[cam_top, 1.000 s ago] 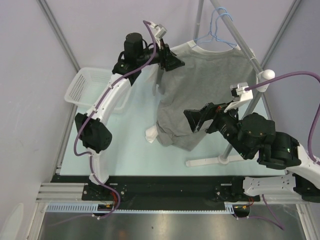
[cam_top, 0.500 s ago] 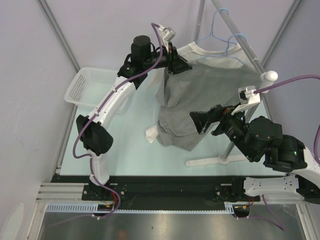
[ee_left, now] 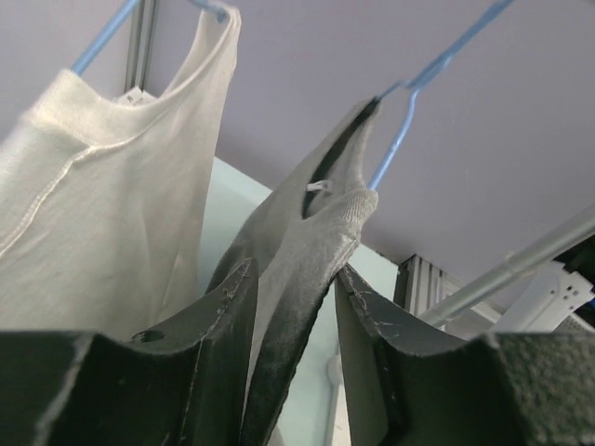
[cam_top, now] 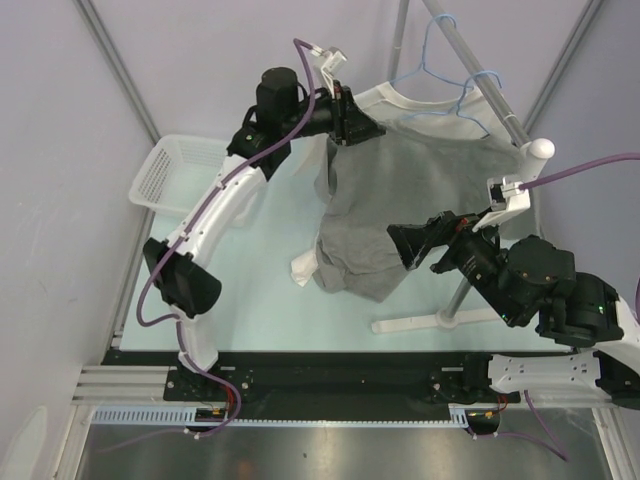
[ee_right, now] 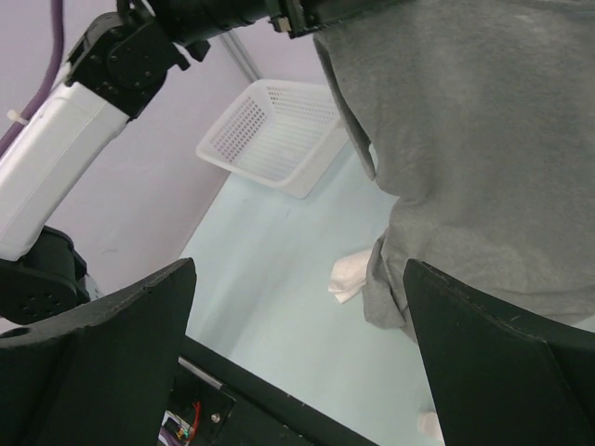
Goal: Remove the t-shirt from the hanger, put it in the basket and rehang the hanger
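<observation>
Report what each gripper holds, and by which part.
The left gripper pinches the grey t-shirt at its shoulder, close to the neckline. The right gripper is open and holds nothing.

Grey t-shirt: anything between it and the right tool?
Nothing visible. The right tool, jaws open, faces the lower body of the grey t-shirt with only open air between them. The left tool is shut on the fabric by the neck, and the blue hanger sits inside the neck.
</observation>
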Robot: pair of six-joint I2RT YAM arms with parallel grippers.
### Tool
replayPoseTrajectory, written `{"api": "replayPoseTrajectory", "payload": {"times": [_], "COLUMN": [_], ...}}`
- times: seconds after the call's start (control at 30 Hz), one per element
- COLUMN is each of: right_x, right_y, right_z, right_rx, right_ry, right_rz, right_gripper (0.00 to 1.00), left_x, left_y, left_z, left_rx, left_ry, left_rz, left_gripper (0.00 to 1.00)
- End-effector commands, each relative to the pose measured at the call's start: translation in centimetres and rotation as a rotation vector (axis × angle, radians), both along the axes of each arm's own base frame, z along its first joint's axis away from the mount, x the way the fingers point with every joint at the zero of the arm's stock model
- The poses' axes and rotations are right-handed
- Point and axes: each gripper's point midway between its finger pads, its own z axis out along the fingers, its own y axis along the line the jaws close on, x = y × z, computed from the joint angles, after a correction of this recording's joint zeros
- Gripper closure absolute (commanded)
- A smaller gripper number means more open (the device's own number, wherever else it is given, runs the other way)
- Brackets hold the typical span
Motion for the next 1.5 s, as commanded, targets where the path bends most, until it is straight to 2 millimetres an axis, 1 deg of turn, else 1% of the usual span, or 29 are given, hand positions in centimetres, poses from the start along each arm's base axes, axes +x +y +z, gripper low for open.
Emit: {"api": "replayPoseTrajectory", "payload": {"times": [0.0, 0.07, 0.1, 0.13, 0.23, 0.3, 0.37, 0.4, 0.47, 0.57, 0.6, 0.63, 0.73, 0.87, 0.9, 0.93, 0.97, 1.0, 1.07, 1.1, 1.17, 1.2, 1.23, 1.27, 1.33, 1.37, 1.4, 1.43, 1.47], "right_x": [0.0, -0.1, -0.1, -0.1, -0.2, -0.2, -0.2, -0.2, -0.2, -0.2, -0.2, -0.1, 0.0, 0.2, 0.3, 0.5, 0.6, 0.8, 1.1, 1.2, 1.3, 1.4, 1.7, 1.8, 2.2, 2.4, 2.6, 2.8, 2.9], "right_y": [-0.4, -0.2, -0.3, -0.4, -0.4, -0.5, -0.4, -0.3, -0.1, 0.0, 0.0, 0.0, 0.2, 0.1, 0.0, -0.1, 0.0, 0.2, 0.1, 0.4, 0.4, 0.5, 0.0, -0.2, -0.6, -0.4, -0.4, 0.0, 0.2], "right_z": [0.5, 0.4, 0.4, 0.5, 0.4, 0.4, 0.4, 0.4, 0.4, 0.6, 0.6, 0.6, 0.6, 0.6, 0.6, 0.7, 0.7, 0.6, 0.8, 0.6, 0.6, 0.2, 0.1, -0.2, -0.9, -1.7, -1.9, -2.3, -2.8], "right_rx": [0.031, 0.028, 0.033, 0.035, 0.036, 0.040, 0.040, 0.040, 0.040, 0.042, 0.040, 0.036, 0.025, 0.015, 0.018, 0.020, 0.016, 0.011, 0.014, 0.000, -0.005, -0.016, -0.015, -0.024, -0.037, -0.055, -0.060, -0.073, -0.086], "right_ry": [0.000, 0.002, 0.004, 0.005, 0.009, 0.009, 0.009, 0.009, 0.010, 0.007, 0.007, 0.007, 0.004, -0.004, -0.002, -0.005, -0.005, -0.004, -0.005, -0.002, -0.001, 0.011, 0.017, 0.023, 0.034, 0.037, 0.033, 0.033, 0.034], "right_rz": [-0.010, -0.006, -0.007, -0.006, -0.005, -0.006, -0.005, -0.006, -0.002, 0.000, -0.002, -0.005, -0.004, -0.023, -0.033, -0.048, -0.054, -0.060, -0.086, -0.093, -0.100, -0.109, -0.143, -0.158, -0.208, -0.222, -0.242, -0.250, -0.258], "right_gripper": [0.00, 0.00, 0.00, 0.00, 0.00, 0.00, 0.00, 0.00, 0.00, 0.00, 0.00, 0.00, 0.00, 0.00, 0.00, 0.00, 0.00, 0.00, 0.00, 0.01, 0.00, 0.00, 0.00, 0.00, 0.00, 0.00, 0.00, 0.00, 0.00], "left_x": [-4.1, -4.6, -4.7, -4.7, -4.8, -5.2, -5.5, -5.9, -6.2, -6.2, -5.6, -6.2, -6.2, -6.6, -6.2, -6.2, -6.6, -6.4, -6.5, -6.4, -6.6, -6.5, -6.1, -6.4, -6.2, -6.0, -6.6, -6.5, -5.7], "left_y": [2.8, 3.4, 3.6, 4.2, 4.9, 5.2, 5.1, 5.1, 5.1, 6.1, 6.7, 7.4, 8.8, 9.1, 9.0, 8.9, 9.0, 8.5, 7.6, 7.3, 6.9, 7.0, 7.3, 7.8, 8.4, 8.4, 8.8, 8.9, 9.4], "left_z": [9.5, 10.6, 10.8, 11.6, 12.2, 12.7, 12.7, 13.2, 13.4, 14.1, 14.1, 14.9, 15.5, 15.3, 14.5, 14.2, 14.5, 13.5, 13.0, 12.7, 12.6, 12.6, 12.2, 12.4, 12.0, 10.9, 11.2, 10.5, 9.3], "left_rx": [-0.152, -0.184, -0.187, -0.198, -0.216, -0.231, -0.241, -0.256, -0.266, -0.272, -0.276, -0.288, -0.294, -0.283, -0.274, -0.274, -0.288, -0.279, -0.284, -0.283, -0.288, -0.283, -0.271, -0.265, -0.240, -0.229, -0.235, -0.221, -0.194], "left_ry": [-0.087, -0.059, -0.039, -0.038, 0.015, 0.021, 0.048, 0.038, 0.056, 0.044, 0.044, 0.025, 0.016, 0.023, 0.044, 0.054, 0.039, 0.064, 0.088, 0.098, 0.105, 0.092, 0.098, 0.085, 0.067, 0.084, 0.071, 0.076, 0.086], "left_rz": [0.048, 0.050, 0.054, 0.061, 0.053, 0.032, 0.010, -0.005, -0.020, 0.034, 0.076, 0.091, 0.129, 0.124, 0.126, 0.126, 0.121, 0.112, 0.096, 0.091, 0.089, 0.101, 0.136, 0.157, 0.199, 0.205, 0.210, 0.220, 0.278], "left_gripper": [0.99, 1.00, 1.00, 1.00, 1.00, 1.00, 1.00, 1.00, 1.00, 1.00, 1.00, 1.00, 1.00, 1.00, 1.00, 1.00, 1.00, 0.99, 1.00, 1.00, 1.00, 1.00, 1.00, 1.00, 1.00, 1.00, 0.99, 1.00, 1.00]}}
